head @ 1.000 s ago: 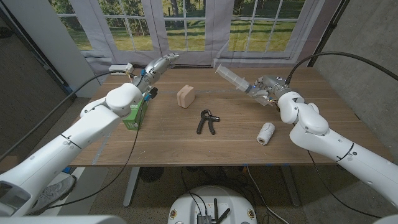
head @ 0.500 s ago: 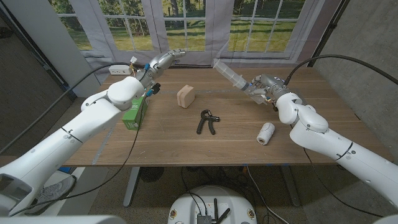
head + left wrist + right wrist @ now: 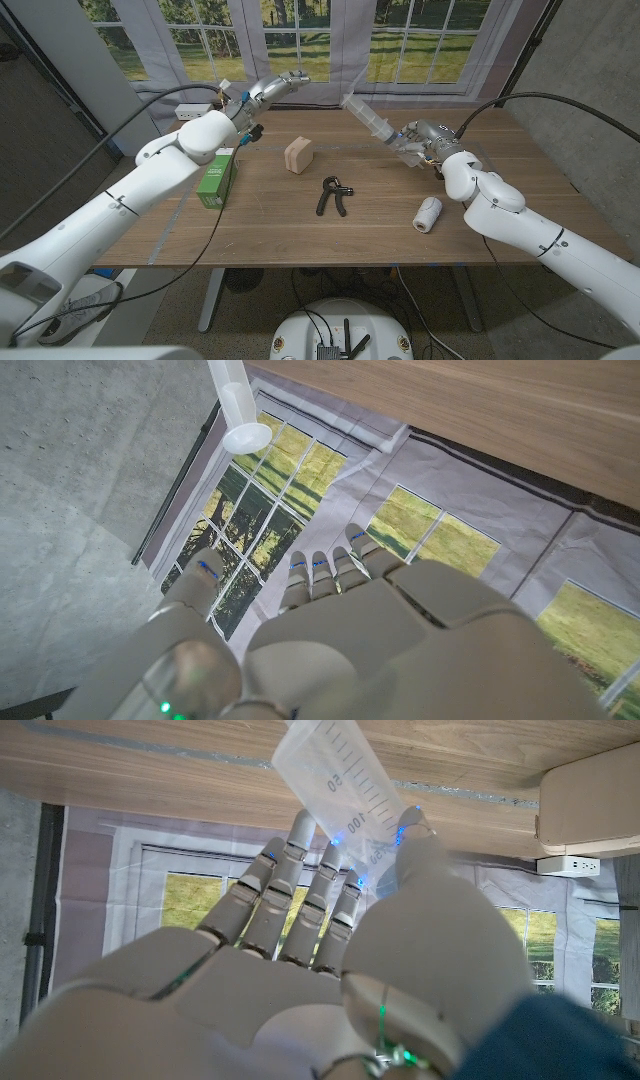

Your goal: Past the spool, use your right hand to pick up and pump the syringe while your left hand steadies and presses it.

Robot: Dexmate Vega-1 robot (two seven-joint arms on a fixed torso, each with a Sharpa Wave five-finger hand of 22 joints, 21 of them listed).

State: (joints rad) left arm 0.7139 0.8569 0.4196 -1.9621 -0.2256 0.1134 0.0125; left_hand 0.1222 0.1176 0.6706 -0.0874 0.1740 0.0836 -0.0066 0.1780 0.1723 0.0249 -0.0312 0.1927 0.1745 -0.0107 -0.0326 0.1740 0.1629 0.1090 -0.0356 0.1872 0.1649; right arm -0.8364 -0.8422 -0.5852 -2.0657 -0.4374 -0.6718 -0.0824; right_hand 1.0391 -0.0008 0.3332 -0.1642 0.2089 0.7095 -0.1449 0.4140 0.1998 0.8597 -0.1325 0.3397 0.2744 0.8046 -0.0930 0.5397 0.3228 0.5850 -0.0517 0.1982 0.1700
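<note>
While the right hand holds it aloft: the syringe (image 3: pixel 368 118) hangs above the far middle of the worktop (image 3: pixel 300 225), tilted, its flanged end pointing toward the robot's left.
Right hand (image 3: pixel 418 140): wrapped around the syringe's lower barrel — the right wrist view shows the fingers (image 3: pixel 300 870) curled on one side and the thumb on the other, with printed markings 50 and 100 on the clear barrel (image 3: pixel 340 785).
Left hand (image 3: pixel 272 89): raised over the far left part of the worktop, holding nothing; fingers stretched out together toward the syringe, thumb set a little apart, well short of it.
Left wrist view: the syringe's flanged end (image 3: pixel 240 415) shows beyond the left hand's fingertips (image 3: pixel 325 565), not touching them.
Spool (image 3: pixel 427 213): a white roll lying on the worktop near the right forearm, on the near side of the syringe.
Wooden block (image 3: pixel 298 154): standing at mid-worktop, below the gap between the two hands.
Hand gripper tool (image 3: pixel 334 193): black, lying just nearer than the block.
Green box (image 3: pixel 216 178): on the worktop's left side — partly under the left arm.
</note>
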